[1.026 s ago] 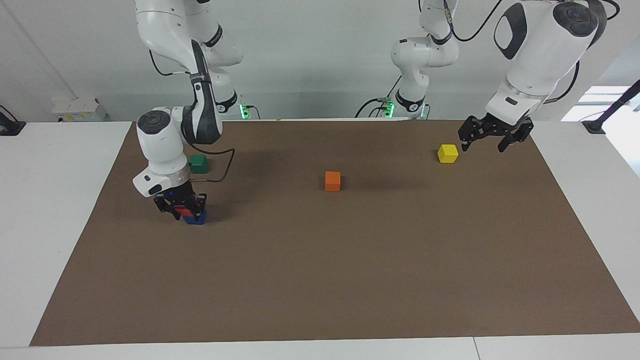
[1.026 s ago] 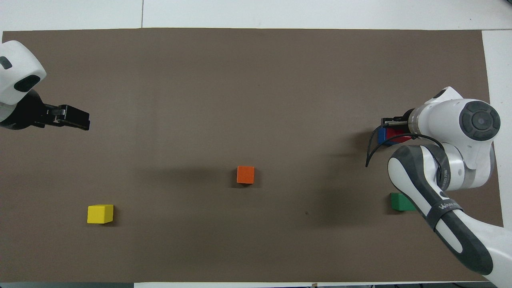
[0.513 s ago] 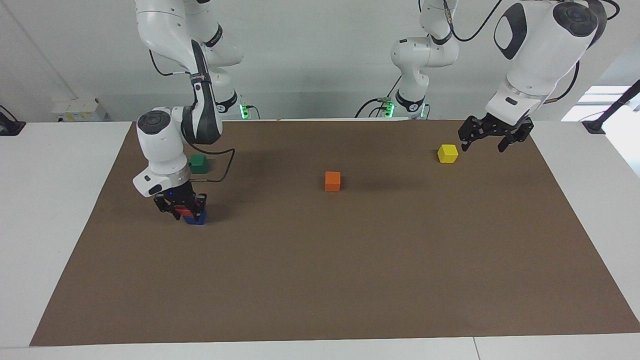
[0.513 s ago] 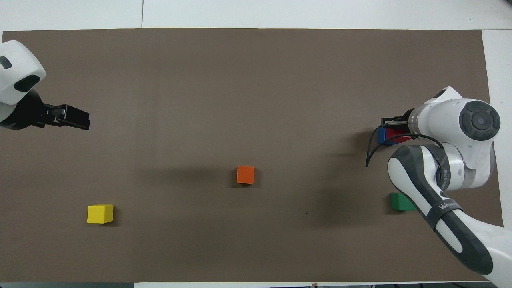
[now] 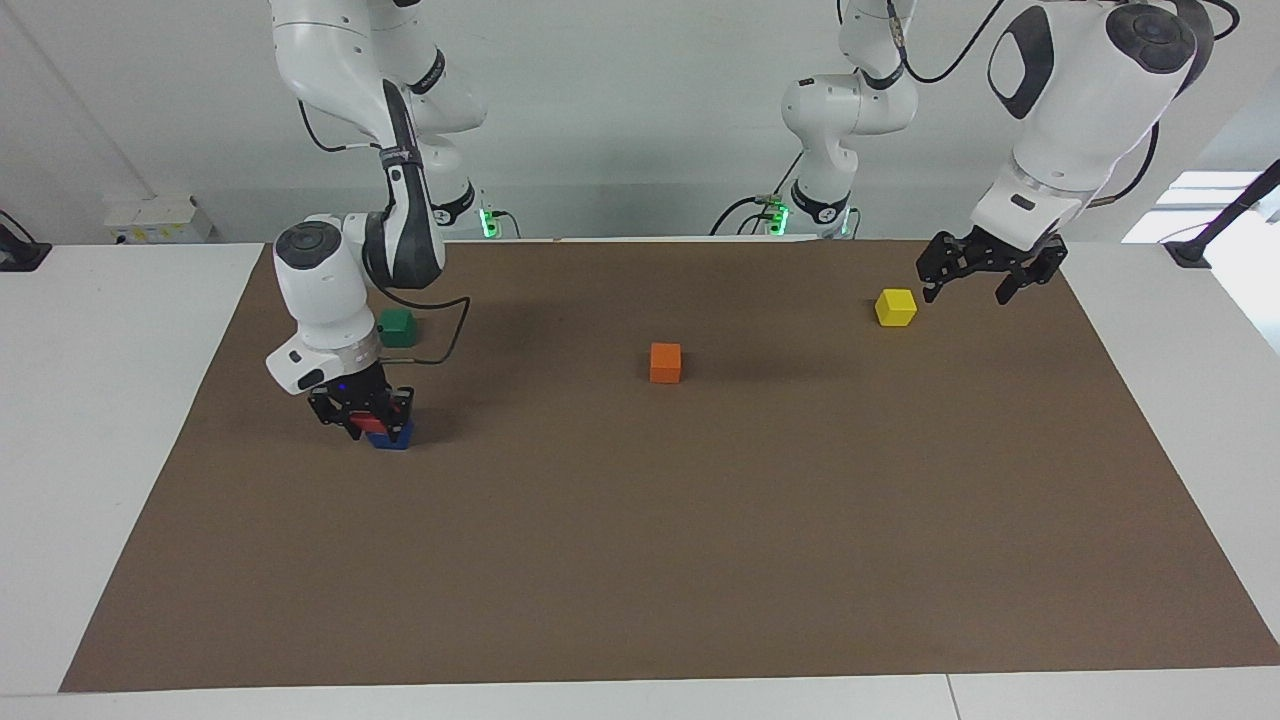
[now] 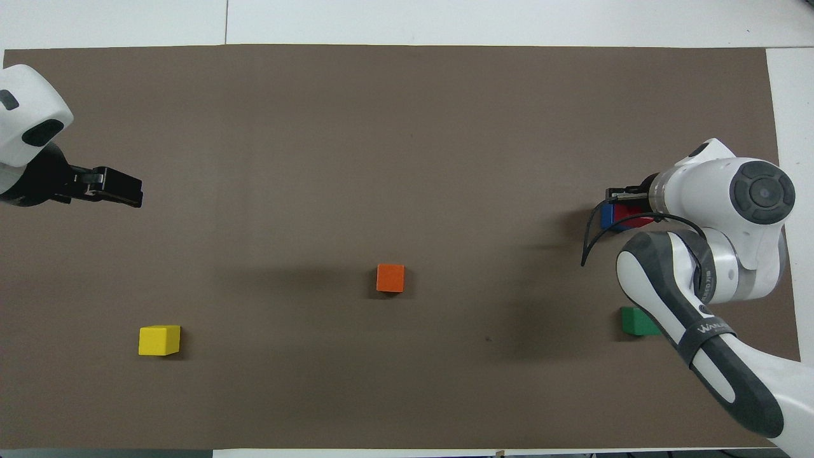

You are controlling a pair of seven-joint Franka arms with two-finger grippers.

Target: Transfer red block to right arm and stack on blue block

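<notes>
The red block (image 5: 371,425) sits on top of the blue block (image 5: 393,440) on the brown mat, toward the right arm's end of the table. My right gripper (image 5: 364,418) stands low over the stack with its fingers closed around the red block. In the overhead view the red block (image 6: 634,220) and the blue block (image 6: 607,216) show partly under the right wrist, and the right gripper (image 6: 626,202) is mostly hidden. My left gripper (image 5: 968,288) is open and empty, up in the air beside the yellow block (image 5: 895,307); it waits there.
A green block (image 5: 397,327) lies nearer to the robots than the stack, beside the right arm. An orange block (image 5: 665,362) lies mid-table. The yellow block (image 6: 159,340) lies toward the left arm's end. The brown mat (image 5: 700,560) covers the table.
</notes>
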